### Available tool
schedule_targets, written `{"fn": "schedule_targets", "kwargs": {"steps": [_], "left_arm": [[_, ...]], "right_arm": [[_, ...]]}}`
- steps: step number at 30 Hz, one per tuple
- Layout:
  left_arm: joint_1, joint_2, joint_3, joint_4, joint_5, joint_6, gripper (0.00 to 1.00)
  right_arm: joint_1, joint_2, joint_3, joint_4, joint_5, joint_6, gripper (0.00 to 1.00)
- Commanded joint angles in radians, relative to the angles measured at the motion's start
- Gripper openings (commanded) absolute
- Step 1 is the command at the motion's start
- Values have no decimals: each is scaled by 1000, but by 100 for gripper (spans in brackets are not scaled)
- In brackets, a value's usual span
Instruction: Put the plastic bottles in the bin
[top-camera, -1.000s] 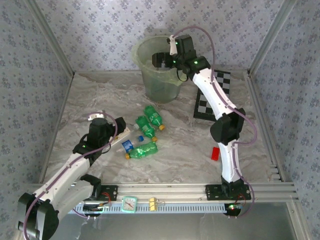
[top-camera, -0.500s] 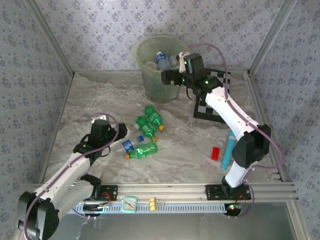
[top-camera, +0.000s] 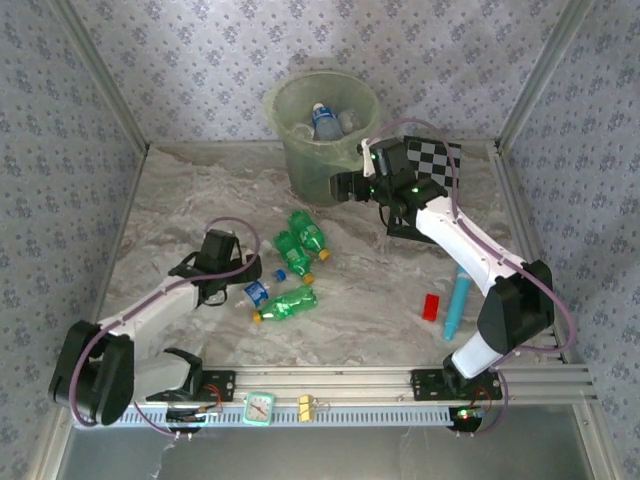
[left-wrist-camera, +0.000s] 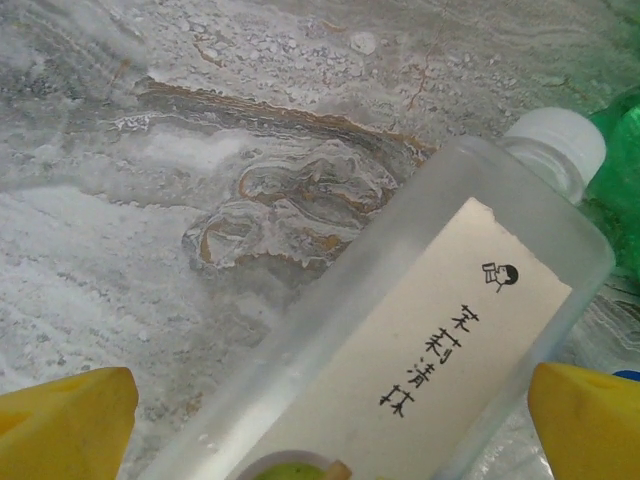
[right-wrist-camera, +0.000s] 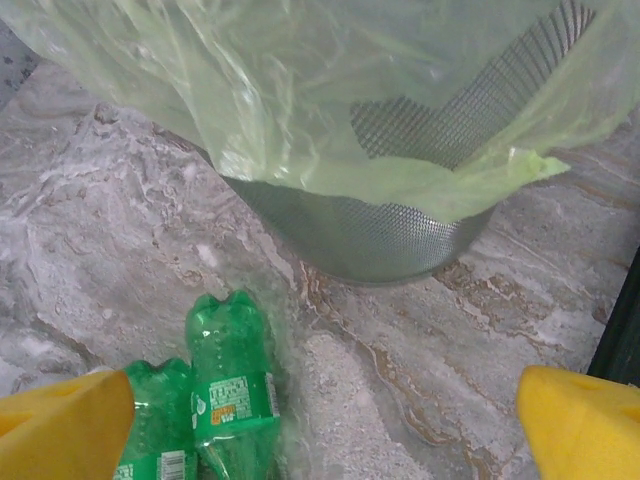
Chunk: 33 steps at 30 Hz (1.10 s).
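Top view: bin (top-camera: 320, 172) at far centre of table (top-camera: 180, 200), blue-labelled bottle (top-camera: 323, 122) inside; green bottles (top-camera: 290, 254) loose mid-table.
Left wrist: left claw (left-wrist-camera: 325, 425) spread wide, clear white-capped bottle (left-wrist-camera: 420, 330) lying between fingers, ungripped.
Right wrist: right claw (right-wrist-camera: 322, 420) spread, empty, near bin's mesh wall.

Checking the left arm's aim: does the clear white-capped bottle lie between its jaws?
Yes, the left wrist view shows the clear bottle lying between the left gripper's spread yellow jaws.
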Motion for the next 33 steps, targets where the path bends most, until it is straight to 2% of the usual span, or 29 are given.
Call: {"fn": "schedule_targets", "kwargs": {"steps": [1, 9, 21, 26, 33], "left_arm": [[-13, 31, 28, -38, -31, 22, 100], [-11, 54, 48, -71, -134, 0, 100], [3, 149, 59, -24, -134, 0, 96], [15, 165, 57, -6, -123, -5, 87], [27, 147, 55, 2, -137, -3, 68]], "right_arm": [[-13, -38, -14, 14, 5, 20, 100], [-20, -36, -21, 41, -23, 27, 100], [-24, -43, -31, 29, -13, 33, 100], [-24, -47, -35, 26, -13, 31, 100], [-29, -58, -45, 24, -8, 30, 100]]}}
